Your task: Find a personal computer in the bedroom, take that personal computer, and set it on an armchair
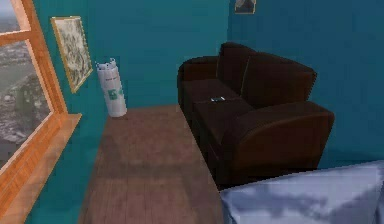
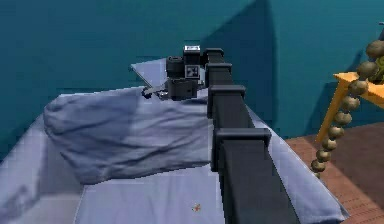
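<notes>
An armchair (image 2: 150, 190) with a pale blue-grey cover took up the near and left part of the arm side view, and one corner of it showed at the forward view's near right. Beyond that corner, against the right-hand blue wall, stood a dark brown sofa (image 1: 250, 105) with two back cushions and rolled arms. A strip of brown floor (image 1: 140, 160) ran between the sofa and the left wall. A wood-framed window (image 1: 20, 90) filled the forward view's left edge. The arm (image 2: 240, 140), a dark square bar, reached from the near edge out over the armchair. Left of it was the armchair's large rumpled back cushion. At the arm side view's right edge rose a piece of turned, beaded wooden furniture (image 2: 345, 110). A white cylinder (image 1: 113, 88) stood on the floor by the far left wall, below a framed picture (image 1: 71, 50). A flat grey slab (image 2: 150, 68), perhaps the personal computer, showed at the back of the armchair, just behind the gripper (image 2: 158, 92). I could not tell whether the slab rested on the cover or hung from the fingers, so I could not tell whether the gripper held anything, or how wide it stood. A small white thing (image 1: 217, 99) lay on the sofa's seat.
</notes>
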### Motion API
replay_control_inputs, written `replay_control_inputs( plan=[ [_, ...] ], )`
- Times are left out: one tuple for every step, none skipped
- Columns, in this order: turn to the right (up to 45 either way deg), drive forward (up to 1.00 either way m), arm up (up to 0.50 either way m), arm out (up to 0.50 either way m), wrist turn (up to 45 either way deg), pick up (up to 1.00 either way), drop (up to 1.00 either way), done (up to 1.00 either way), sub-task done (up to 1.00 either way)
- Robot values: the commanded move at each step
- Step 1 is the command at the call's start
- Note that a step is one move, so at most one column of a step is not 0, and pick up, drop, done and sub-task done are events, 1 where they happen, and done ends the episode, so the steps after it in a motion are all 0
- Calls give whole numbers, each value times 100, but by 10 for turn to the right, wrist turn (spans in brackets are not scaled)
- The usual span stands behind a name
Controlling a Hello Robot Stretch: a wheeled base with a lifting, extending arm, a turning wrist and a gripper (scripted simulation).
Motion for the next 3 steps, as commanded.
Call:
replay_control_inputs(
  plan=[
    [0,0,-34,0,0,0,0,0,0],
    [0,0,-50,0,0,0,0,0,0],
    [0,0,0,0,0,0,100,0,0]
  ],
)
